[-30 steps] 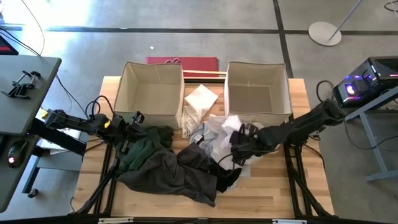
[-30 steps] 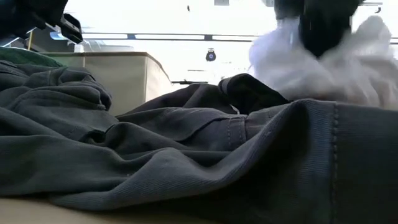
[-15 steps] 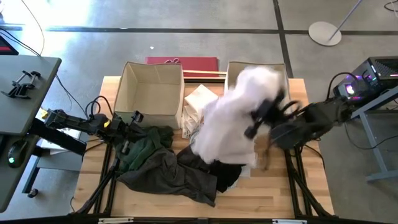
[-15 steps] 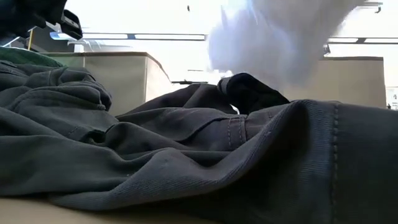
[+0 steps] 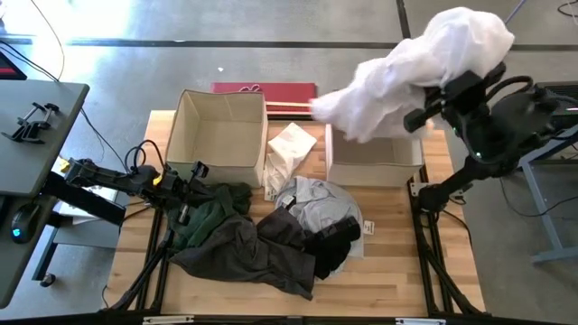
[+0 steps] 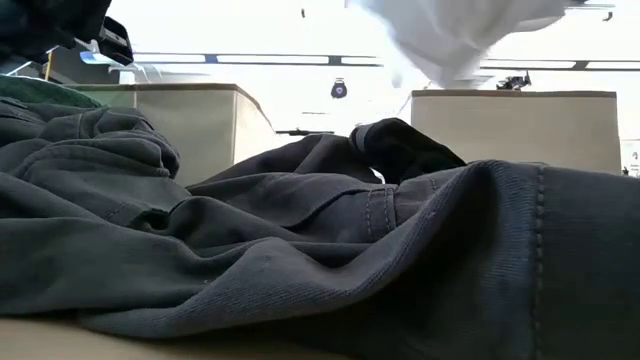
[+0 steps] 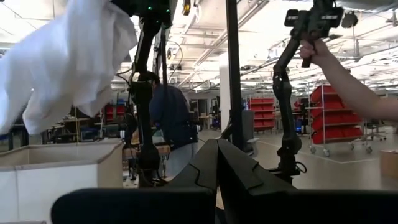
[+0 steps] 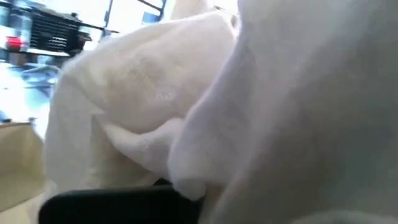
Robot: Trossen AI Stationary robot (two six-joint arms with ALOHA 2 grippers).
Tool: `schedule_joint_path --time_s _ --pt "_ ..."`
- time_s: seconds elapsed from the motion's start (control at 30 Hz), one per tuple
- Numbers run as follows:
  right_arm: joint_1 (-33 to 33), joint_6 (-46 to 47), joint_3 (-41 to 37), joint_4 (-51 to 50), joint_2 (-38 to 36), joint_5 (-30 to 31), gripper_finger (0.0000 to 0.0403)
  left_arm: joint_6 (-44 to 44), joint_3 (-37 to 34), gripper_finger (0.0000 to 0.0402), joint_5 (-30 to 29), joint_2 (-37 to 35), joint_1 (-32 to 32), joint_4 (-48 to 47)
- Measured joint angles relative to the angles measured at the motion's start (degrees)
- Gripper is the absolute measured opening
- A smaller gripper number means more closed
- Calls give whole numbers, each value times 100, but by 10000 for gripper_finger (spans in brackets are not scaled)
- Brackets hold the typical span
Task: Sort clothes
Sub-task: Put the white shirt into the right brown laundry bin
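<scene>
My right gripper (image 5: 424,112) is raised high above the right beige box (image 5: 375,152) and is shut on a white garment (image 5: 417,59). The garment also shows in the low view (image 6: 450,35) and in the left wrist view (image 7: 68,56). My left gripper (image 5: 192,171) is shut and empty above the dark green garment (image 5: 209,215) at the table's left. A charcoal grey garment (image 5: 262,251), a light grey garment (image 5: 318,200) and a small black piece (image 5: 336,236) lie piled on the table. Another white garment (image 5: 289,149) lies between the boxes. My right gripper holds the white garment in a bunched part (image 5: 411,95), and the cloth itself hides the fingers in the right wrist view (image 8: 186,124). The garment is lifted clear of the table. It drapes over and around the gripper, slack, above the right box.
The left beige box (image 5: 221,131) stands at the back left of the table. A red flat object (image 5: 264,90) lies behind the boxes. A person's arm (image 7: 348,81) and a standing person (image 7: 171,118) show in the room beyond.
My right gripper has risen from the pile with the white garment and gone toward the table's far right, over the right box. The garment has been lifted clear of the pile, and the light grey garment beneath it now shows.
</scene>
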Motion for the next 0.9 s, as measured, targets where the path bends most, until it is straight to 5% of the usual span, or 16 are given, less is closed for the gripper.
schedule_joint_path --time_s 0.1,0.27,0.47,0.6,0.77,0.9 --pt "-444 1452 -336 -1180 -254 -339 26 2 0 0 0 0 0 -5" --pt "-1732 4333 -1226 -3139 -562 -1834 25 106 0 0 -2 0 0 6" --pt "-3366 3170 -3519 -1106 -957 -3102 25 703 -2 0 -5 0 0 257" --pt "-4471 2279 -5077 420 -870 -4998 24 704 -2 0 -5 -2 0 375" --pt "-5566 2148 -6855 1841 -691 -7141 26 733 -2 0 -119 0 2 119" --pt "-6146 2419 -7906 2246 -413 -7832 29 601 -1 0 -151 0 2 111"
